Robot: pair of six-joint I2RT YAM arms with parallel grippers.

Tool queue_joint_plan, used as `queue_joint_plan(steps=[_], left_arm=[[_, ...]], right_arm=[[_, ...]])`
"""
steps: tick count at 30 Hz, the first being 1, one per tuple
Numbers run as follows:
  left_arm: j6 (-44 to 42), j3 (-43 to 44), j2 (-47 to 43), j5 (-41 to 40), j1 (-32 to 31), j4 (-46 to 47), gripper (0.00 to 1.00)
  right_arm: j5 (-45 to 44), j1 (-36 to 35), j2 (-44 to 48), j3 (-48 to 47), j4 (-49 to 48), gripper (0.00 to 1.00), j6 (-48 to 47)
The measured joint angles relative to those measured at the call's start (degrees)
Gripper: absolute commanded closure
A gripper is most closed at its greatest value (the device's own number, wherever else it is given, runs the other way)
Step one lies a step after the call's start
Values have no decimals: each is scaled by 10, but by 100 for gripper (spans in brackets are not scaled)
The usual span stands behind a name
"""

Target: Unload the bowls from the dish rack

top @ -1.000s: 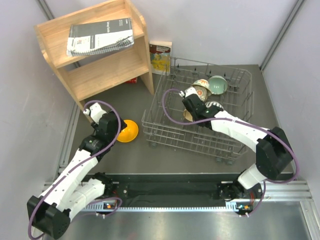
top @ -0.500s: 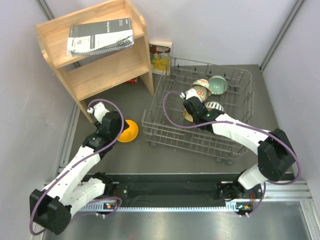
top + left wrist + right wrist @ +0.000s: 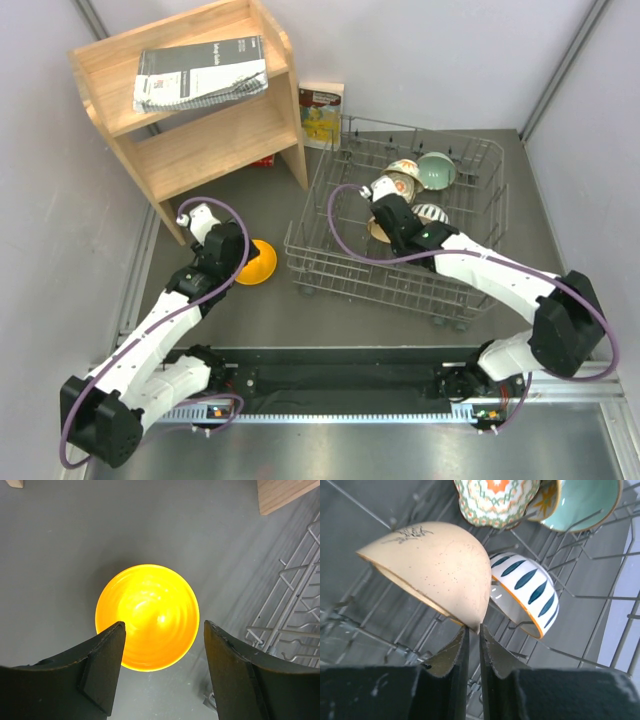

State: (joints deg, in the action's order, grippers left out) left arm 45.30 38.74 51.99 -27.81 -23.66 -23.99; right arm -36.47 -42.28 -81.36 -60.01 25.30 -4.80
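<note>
Since the earlier frame, the right gripper point(image 3: 473, 629) has narrowed onto the rim of the tan bowl point(image 3: 435, 565), and the right arm's elbow has swung outward to the right. The left arm has barely moved and is still over the orange-yellow bowl point(image 3: 150, 610).

Right side: the jaws are nearly together and pinch the lower edge of the tan bowl. This bowl is tilted, with its opening facing down and to the left, inside the dish rack point(image 3: 380, 280). Just beside it to the right lies the striped bowl point(image 3: 530, 592), white with dark leaf-shaped marks and an orange rim. Beyond these two, the floral bowl point(image 3: 495, 500) and the teal bowl point(image 3: 582, 502) lean among the tines toward the far side of the rack.

Left side: the left gripper point(image 3: 163, 626) hovers over the orange-yellow bowl with its jaws spread wide and holds nothing. That bowl rests on the grey table point(image 3: 270, 310), outside the rack and just beside its left end.

Background: a wooden shelf point(image 3: 200, 140) carries a spiral-bound booklet point(image 3: 200, 72), and a book point(image 3: 320, 112) stands against the far wall.
</note>
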Motion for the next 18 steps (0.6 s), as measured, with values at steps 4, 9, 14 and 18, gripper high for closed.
queue_joint_plan(steps=[4,9,14,18], left_arm=[[0,0,0,1,0,0,32],[0,0,0,2,0,0,32],[0,0,-1,2,0,0,32],[0,0,-1,2,0,0,31]], right_arm=[[-6,-5,35,-9,-20,100,-5],[-22,-3,62,-51,-80,95,-5],[-25,-3,65,-68,-87,35,-9],[1,-3,64,-72,-66,22,-20]])
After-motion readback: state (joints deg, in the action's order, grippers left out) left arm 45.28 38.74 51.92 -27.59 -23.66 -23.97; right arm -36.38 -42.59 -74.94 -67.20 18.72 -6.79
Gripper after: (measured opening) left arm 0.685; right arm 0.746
